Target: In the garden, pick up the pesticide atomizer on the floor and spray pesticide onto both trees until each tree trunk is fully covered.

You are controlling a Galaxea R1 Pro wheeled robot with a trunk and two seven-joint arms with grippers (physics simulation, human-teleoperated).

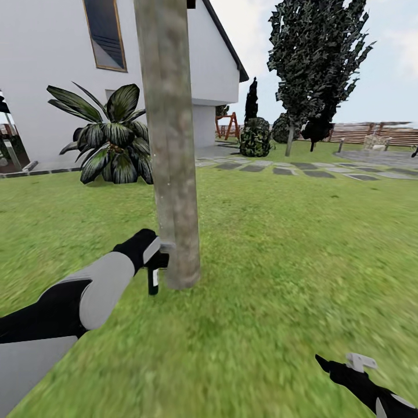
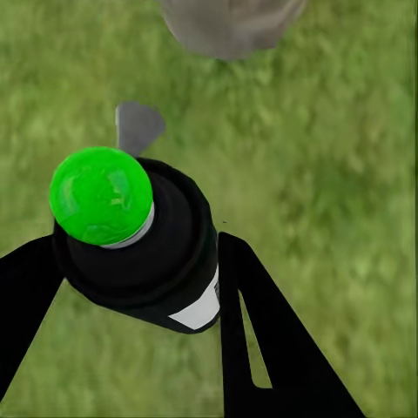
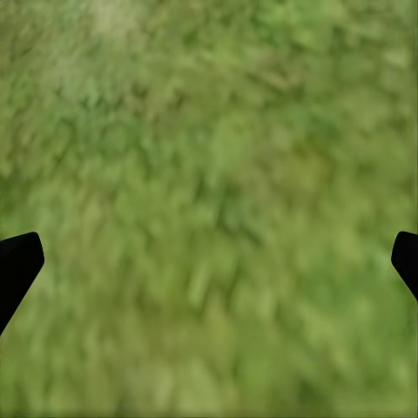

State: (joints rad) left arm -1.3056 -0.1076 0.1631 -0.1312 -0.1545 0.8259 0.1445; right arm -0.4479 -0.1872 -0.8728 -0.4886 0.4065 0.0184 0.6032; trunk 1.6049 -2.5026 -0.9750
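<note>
A thick grey-brown mottled tree trunk [image 1: 171, 145] rises from the grass lawn [image 1: 278, 244] just ahead of me. My left gripper [image 1: 152, 255] is shut on the pesticide atomizer [image 1: 154, 281], a dark bottle with a white label hanging below the hand. Its grey trigger head [image 1: 166, 247] points toward the trunk near the base, with a gap between them. In the left wrist view the black bottle [image 2: 148, 252] sits between both fingers [image 2: 248, 322], with a green ball on top and the trunk's base [image 2: 231, 26] beyond. My right gripper [image 1: 341, 364] hangs open low over grass, holding nothing; its fingertips [image 3: 17, 261] are spread wide.
A white house [image 1: 52, 69] and a palm-like plant [image 1: 113, 136] stand behind the trunk at the left. A black conifer [image 1: 319, 58], a round bush [image 1: 255, 137], grey stepping stones [image 1: 290, 170] and a brown slat fence [image 1: 377, 132] lie far right. Open grass spreads to the right.
</note>
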